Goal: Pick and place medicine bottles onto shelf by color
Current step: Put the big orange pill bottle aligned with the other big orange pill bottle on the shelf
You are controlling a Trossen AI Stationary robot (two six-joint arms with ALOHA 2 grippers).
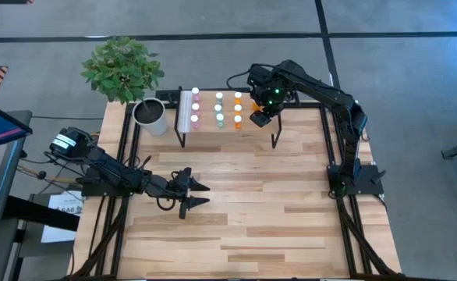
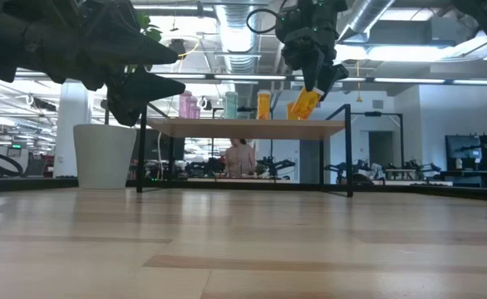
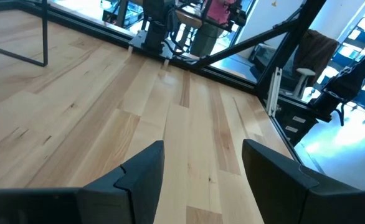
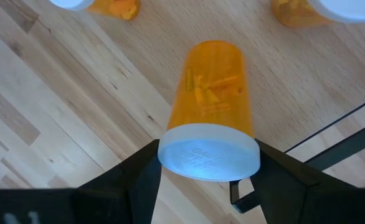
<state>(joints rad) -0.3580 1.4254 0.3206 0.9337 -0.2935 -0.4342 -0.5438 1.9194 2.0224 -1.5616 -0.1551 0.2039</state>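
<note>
An orange bottle (image 4: 210,106) is clamped by its white cap in the right gripper (image 1: 260,117), tilted, over the shelf (image 1: 205,125) edge at upper centre of the high view, beside the other orange bottles (image 1: 238,109). For a clean placement, the bottle should be brought upright & lowered flat into the orange column w/o knocking neighbours, then released. The left gripper (image 1: 193,193) is held open & empty, low over the table (image 1: 275,218) at left-centre.
</note>
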